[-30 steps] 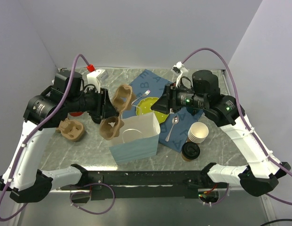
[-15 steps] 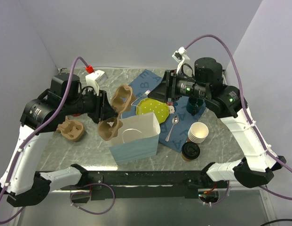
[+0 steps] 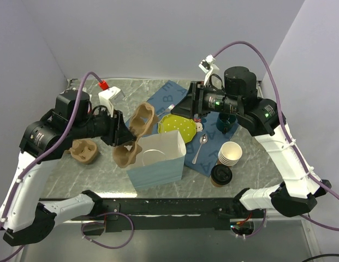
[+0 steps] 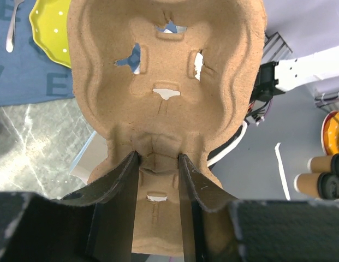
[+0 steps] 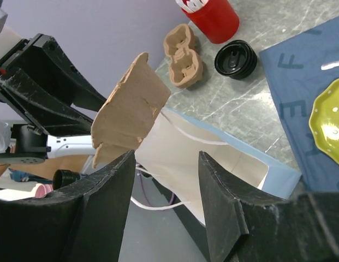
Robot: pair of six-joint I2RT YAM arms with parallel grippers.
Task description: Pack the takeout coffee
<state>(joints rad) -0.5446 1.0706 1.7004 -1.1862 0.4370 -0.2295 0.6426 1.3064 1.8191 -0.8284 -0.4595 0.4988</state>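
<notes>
Clearly the coffee cup (image 3: 221,175) stands upright near the front right corner, closest to the partly open, empty right gripper (image 3: 184,108), while the left gripper (image 3: 119,129) clamps a cup tray (image 3: 137,131).

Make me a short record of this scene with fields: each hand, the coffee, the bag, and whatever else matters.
left hand: shut on a pulp cup carrier, held by the bag's left rim
right hand: open, empty, above the table
takeout coffee: lidded, upright, right of the bag, untouched
bag: upright, mouth open
spare carrier: on the table, left of the bag
stack of lidless cups: just behind the coffee
</notes>
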